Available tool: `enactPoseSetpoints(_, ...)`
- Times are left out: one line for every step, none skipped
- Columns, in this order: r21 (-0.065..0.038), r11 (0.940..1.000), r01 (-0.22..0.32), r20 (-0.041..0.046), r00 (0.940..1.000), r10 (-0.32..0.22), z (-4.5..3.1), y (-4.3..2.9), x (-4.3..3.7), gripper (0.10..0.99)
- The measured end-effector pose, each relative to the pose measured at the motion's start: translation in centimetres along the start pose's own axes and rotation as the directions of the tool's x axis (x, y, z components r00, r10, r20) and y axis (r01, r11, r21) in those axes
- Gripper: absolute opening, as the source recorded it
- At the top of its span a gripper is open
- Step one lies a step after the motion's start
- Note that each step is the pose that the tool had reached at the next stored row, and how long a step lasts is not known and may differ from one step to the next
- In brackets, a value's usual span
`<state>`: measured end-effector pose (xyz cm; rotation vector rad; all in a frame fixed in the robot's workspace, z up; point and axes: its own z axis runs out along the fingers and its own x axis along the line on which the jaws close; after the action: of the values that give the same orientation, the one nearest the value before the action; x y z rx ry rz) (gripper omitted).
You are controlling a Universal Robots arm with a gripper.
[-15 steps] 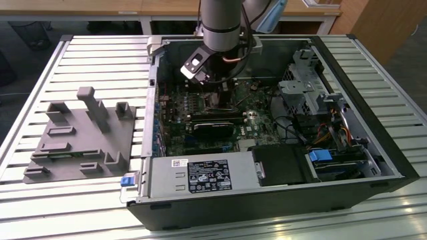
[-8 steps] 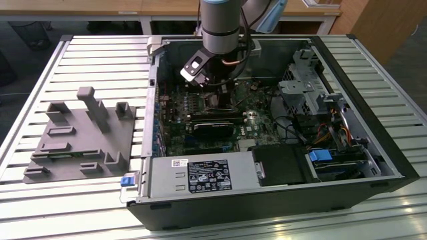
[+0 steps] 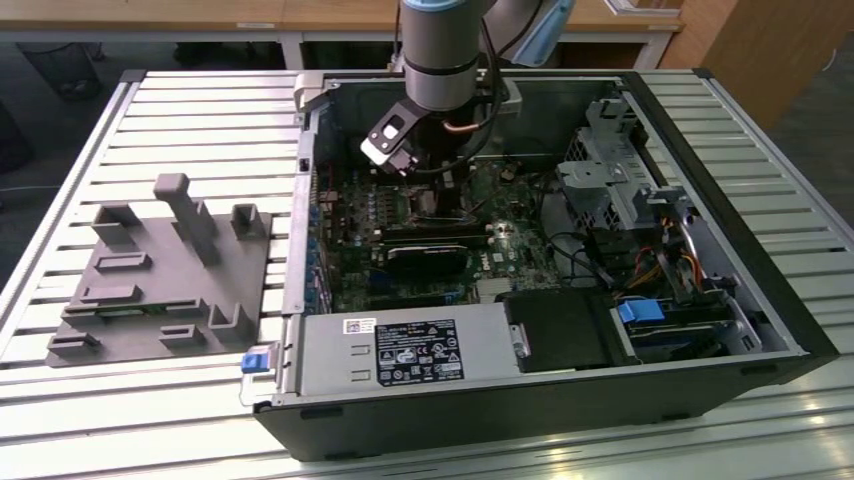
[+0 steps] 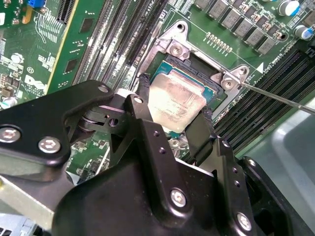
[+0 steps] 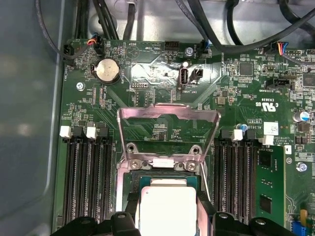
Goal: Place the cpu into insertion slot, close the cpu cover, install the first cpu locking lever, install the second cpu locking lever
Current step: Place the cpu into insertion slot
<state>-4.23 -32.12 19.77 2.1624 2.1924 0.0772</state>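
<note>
Second wrist view: gripper [image 4: 173,105], nearest item, fingers set wide against two opposite edges of the cpu [image 4: 179,96]. The cpu is held level in or just over the insertion slot [image 4: 194,65]; full seating cannot be told. One locking lever [image 4: 275,94] is seen released.
First wrist view: cpu cover [image 5: 167,112] is stood open beyond the chip.
Exterior view: arm [image 3: 441,60] is seen reaching down into the computer case [image 3: 534,410].
Placement is judged nearly done; cover and both levers are left.

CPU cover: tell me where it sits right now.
In the first wrist view the thin silver metal CPU cover frame stands flipped open, just beyond the silvery-grey square CPU chip, between the long black memory slots.
</note>
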Motion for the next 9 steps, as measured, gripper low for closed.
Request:
enactPoseSetpoints(0.000, 1.0000, 0.000, 0.0000, 1.0000, 0.000, 0.02, 0.00, 0.04, 0.541)
enactPoseSetpoints(0.000, 1.0000, 0.000, -0.0002, 1.0000, 0.000, 0.04, 0.00, 0.07, 0.541)
enactPoseSetpoints(0.000, 1.0000, 0.000, -0.0002, 1.0000, 0.000, 0.07, 0.00, 0.09, 0.541)
enactPoseSetpoints(0.000, 1.0000, 0.000, -0.0001, 1.0000, 0.000, 0.09, 0.00, 0.11, 0.541)
enactPoseSetpoints(0.000, 1.0000, 0.000, -0.0001, 1.0000, 0.000, 0.13, 0.00, 0.13, 0.541)
enactPoseSetpoints(0.000, 1.0000, 0.000, -0.0001, 1.0000, 0.000, 0.17, -0.01, 0.14, 0.541)
enactPoseSetpoints(0.000, 1.0000, 0.000, -0.0001, 1.0000, 0.000, 0.22, -0.01, 0.15, 0.541)
enactPoseSetpoints(0.000, 1.0000, 0.000, 0.0000, 1.0000, 0.000, 0.27, -0.02, 0.16, 0.541)
enactPoseSetpoints(0.000, 1.0000, 0.000, -0.0001, 1.0000, 0.000, 0.33, -0.02, 0.18, 0.541)
